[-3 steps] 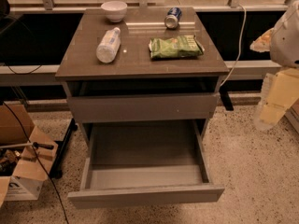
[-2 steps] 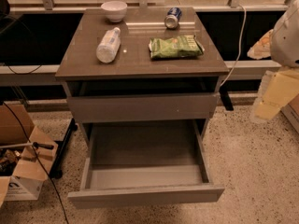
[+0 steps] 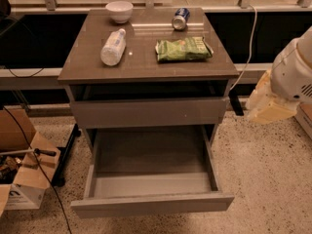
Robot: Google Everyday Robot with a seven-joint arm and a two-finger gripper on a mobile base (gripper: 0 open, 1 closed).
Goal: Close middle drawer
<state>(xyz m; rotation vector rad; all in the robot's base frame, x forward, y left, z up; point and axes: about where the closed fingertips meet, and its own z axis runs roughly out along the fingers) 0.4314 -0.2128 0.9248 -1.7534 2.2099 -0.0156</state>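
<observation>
The middle drawer (image 3: 152, 203) is pulled far out of the grey cabinet (image 3: 146, 69), and its bare grey inside is in full view. Its flat front faces me near the bottom of the view. The upper front (image 3: 148, 112) above it stands slightly out from the cabinet. The lowest front is hidden under the open drawer. My white arm (image 3: 287, 79) hangs at the right edge, to the right of the cabinet and apart from it. The gripper itself shows in this view.
On the cabinet top lie a plastic bottle (image 3: 113, 47), a green chip bag (image 3: 184, 48), a can (image 3: 181, 18) and a white bowl (image 3: 119, 10). Cardboard boxes (image 3: 22, 172) and cables sit on the floor at left. Speckled floor (image 3: 265, 179) lies at right.
My arm has moved a little to the left, toward the cabinet's right side. The drawer and the things on top have not moved.
</observation>
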